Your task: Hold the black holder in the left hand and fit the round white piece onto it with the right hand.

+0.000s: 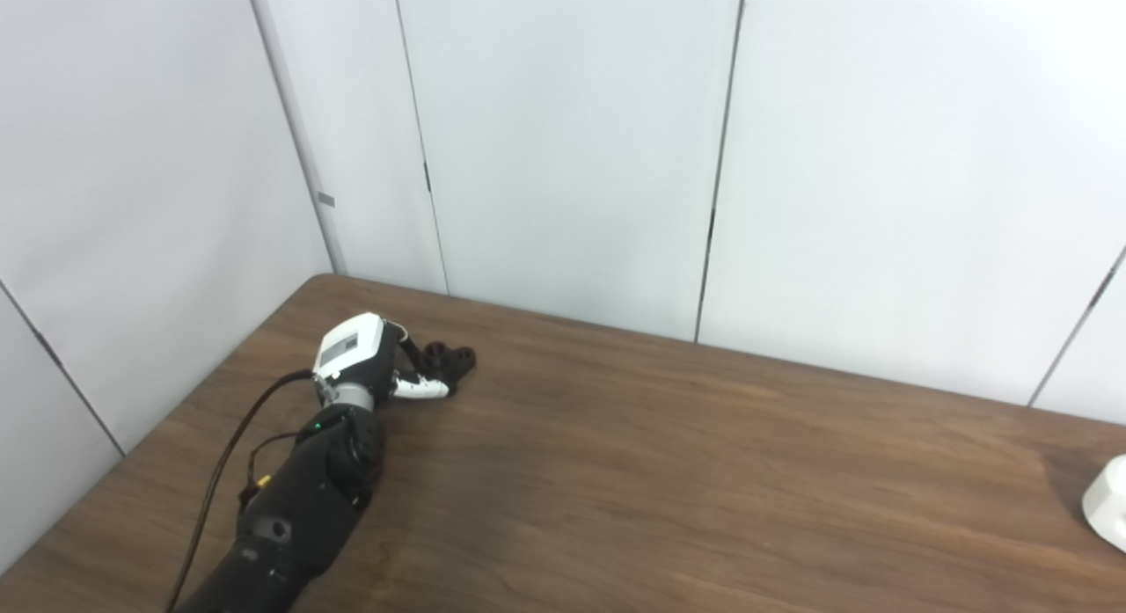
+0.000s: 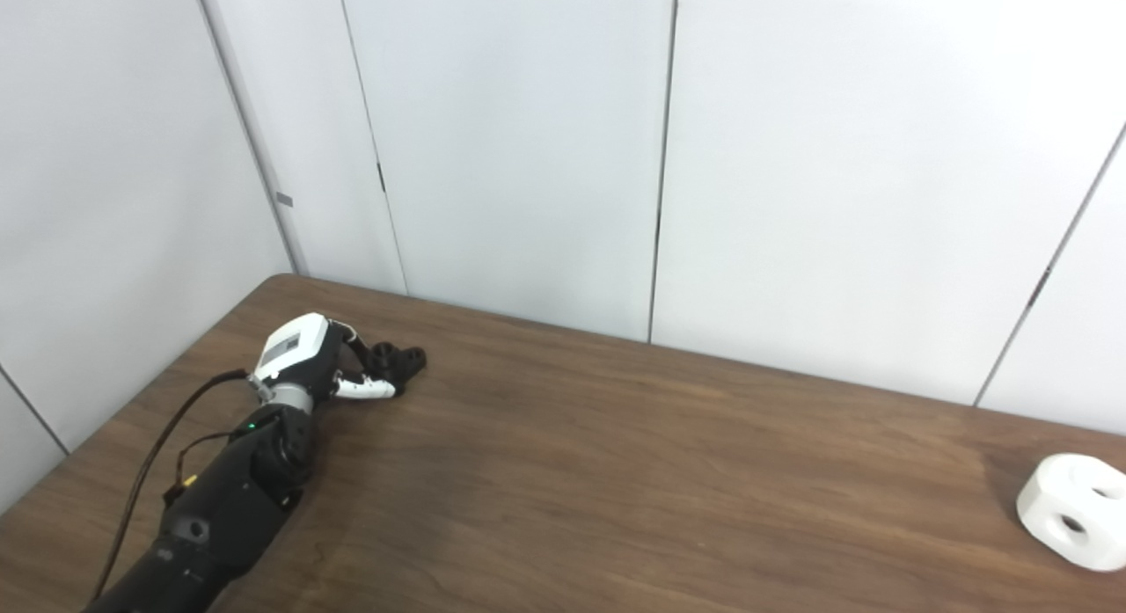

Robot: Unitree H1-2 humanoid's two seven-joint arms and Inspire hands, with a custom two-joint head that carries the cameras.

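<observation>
The black holder (image 1: 450,359) lies on the wooden table (image 1: 669,472) near its far left corner. My left hand (image 1: 365,360) reaches it from the near side, white back turned up. Its white-tipped thumb (image 1: 422,387) presses the holder's near side, and the other fingers curl over the holder, mostly hidden behind the hand. The holder still rests on the tabletop. The round white piece (image 2: 1073,510), with holes in its sides, sits alone at the table's far right edge. My right hand is out of view.
White wall panels (image 1: 572,138) stand close behind the table's back edge and along its left side. A black cable (image 1: 224,459) runs along my left forearm.
</observation>
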